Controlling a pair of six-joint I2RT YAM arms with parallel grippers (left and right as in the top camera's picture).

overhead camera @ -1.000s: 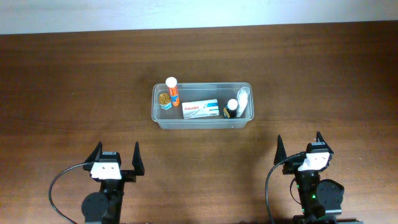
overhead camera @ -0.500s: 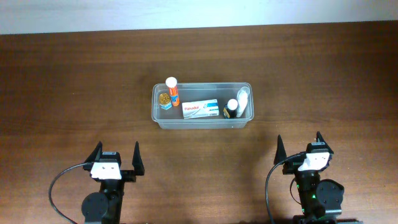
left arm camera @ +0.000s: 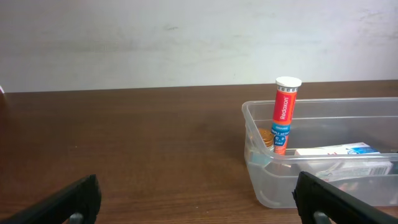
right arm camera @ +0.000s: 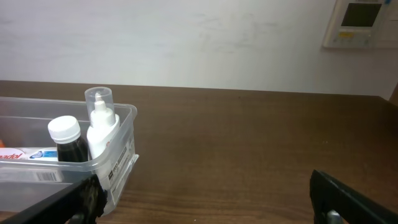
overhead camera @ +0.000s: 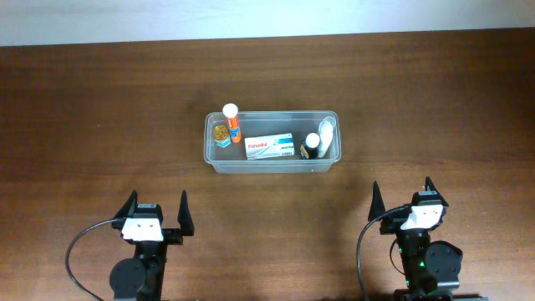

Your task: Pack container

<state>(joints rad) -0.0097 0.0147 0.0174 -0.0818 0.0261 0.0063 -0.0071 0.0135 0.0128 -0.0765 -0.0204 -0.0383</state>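
a: where is the container (overhead camera: 272,165) sitting?

b: out on the brown wooden table (overhead camera: 100,109), about midway across it. its long side runs left to right, and it's beyond both arms and well apart from them.

a: and how does it look?

b: it's clear plastic you can see straight through, a shallow rectangle with rounded corners and a lip round the top. the right wrist view shows a printed sticker on its right end wall.

a: what's inside?

b: at the left end an orange tube (overhead camera: 231,122) with a white cap stands upright, poking above the rim. a small gold-topped tin (overhead camera: 220,135) sits just beside it. a white-and-blue box (overhead camera: 269,147) lies flat in the middle. at the right end a dark bottle (overhead camera: 311,145) with a white cap is next to a white bottle (overhead camera: 326,131) with a clear cap.

a: the grippers?

b: the left gripper (overhead camera: 159,196) and the right gripper (overhead camera: 401,186) are both at the near edge. their jaws are spread wide and grip nothing.
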